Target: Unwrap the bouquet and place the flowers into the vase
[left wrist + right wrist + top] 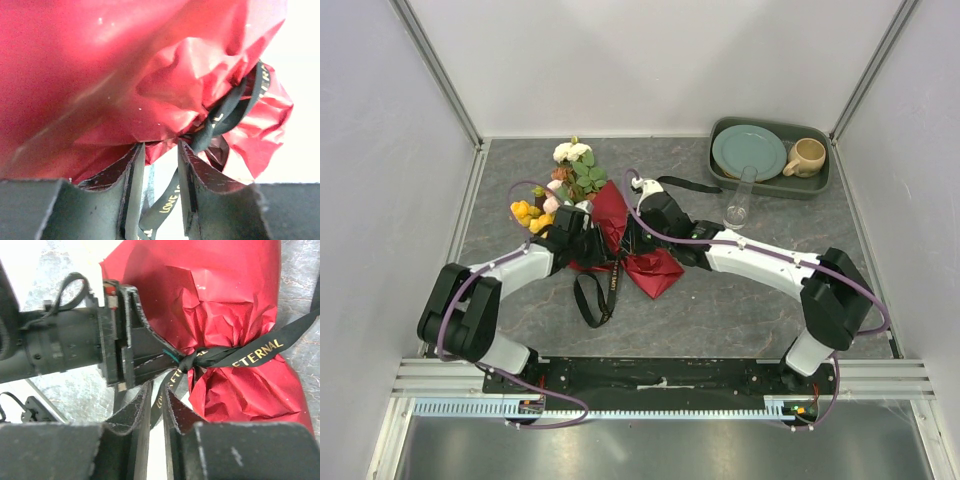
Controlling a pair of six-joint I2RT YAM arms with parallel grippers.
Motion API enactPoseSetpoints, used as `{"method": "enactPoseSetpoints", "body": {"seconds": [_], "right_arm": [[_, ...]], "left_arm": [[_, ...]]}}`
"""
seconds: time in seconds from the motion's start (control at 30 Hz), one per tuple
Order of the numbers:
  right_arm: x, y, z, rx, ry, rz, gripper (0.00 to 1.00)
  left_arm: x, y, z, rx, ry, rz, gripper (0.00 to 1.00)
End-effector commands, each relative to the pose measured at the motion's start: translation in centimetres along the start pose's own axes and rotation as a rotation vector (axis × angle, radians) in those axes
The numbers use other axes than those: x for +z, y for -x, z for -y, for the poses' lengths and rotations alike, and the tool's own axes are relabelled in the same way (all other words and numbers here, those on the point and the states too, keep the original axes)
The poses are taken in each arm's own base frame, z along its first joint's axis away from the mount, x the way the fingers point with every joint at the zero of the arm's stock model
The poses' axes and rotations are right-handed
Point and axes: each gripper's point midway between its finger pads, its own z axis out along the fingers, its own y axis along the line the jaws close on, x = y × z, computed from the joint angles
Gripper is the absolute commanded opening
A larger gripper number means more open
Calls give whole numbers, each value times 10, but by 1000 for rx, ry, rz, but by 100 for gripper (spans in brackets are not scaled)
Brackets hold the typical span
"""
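Where the two arms meet at mid-table, the bouquet (610,212), a bundle of artificial flowers in crumpled dark red paper, lies flat on the grey marbled tabletop (720,310). Long axis runs diagonally: the flowers (575,170) (white, pink and yellow roses, green leaves) point to the far left, and the flared paper tail points to the near right. A black ribbon (250,352) with gold lettering is knotted round the waist; one loop trails toward the near edge. The left gripper (160,145) is part open at the tied waist from the left, fingertips right at the knot. The right gripper (157,387) has its fingers a narrow slit apart, with one ribbon tail running down through the slit; a bright gap shows beside the ribbon, so it is not clamped. The slim clear glass vase (738,203) stands upright to the right, apart from the bouquet, just in front of a grey-green tray (770,190) holding a teal plate (748,152) and a beige mug (805,157). Open tabletop lies at near right and far centre; white walls (380,150) close off the left, far and right sides. Stems are hidden inside the paper. Both wrists cover the knot from above. The left wrist view is mostly blurred red paper.
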Motion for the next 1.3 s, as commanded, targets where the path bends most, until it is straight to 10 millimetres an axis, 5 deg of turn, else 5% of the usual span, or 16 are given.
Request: {"method": "enactPoseSetpoints", "body": {"seconds": [0.0,0.23,0.57,0.93,1.17,1.27], "right_arm": [[9,19,-7,-24,-2,36,22],[53,-14,8,-63,-35,-74,29],[72,-32,21,-128,-71,-140,37],[84,-45,28,-126,-75,-161,35],[86,-47,8,-72,17,-148,19],[86,-44,5,-52,28,-129,18]], "left_arm": [[-25,23,28,2,-89,71,40],[-32,46,26,16,-35,111,40],[-17,41,9,-18,2,90,38],[-14,36,2,-33,23,81,38],[-8,28,-1,-45,17,68,38],[-7,25,-3,-51,17,62,38]]}}
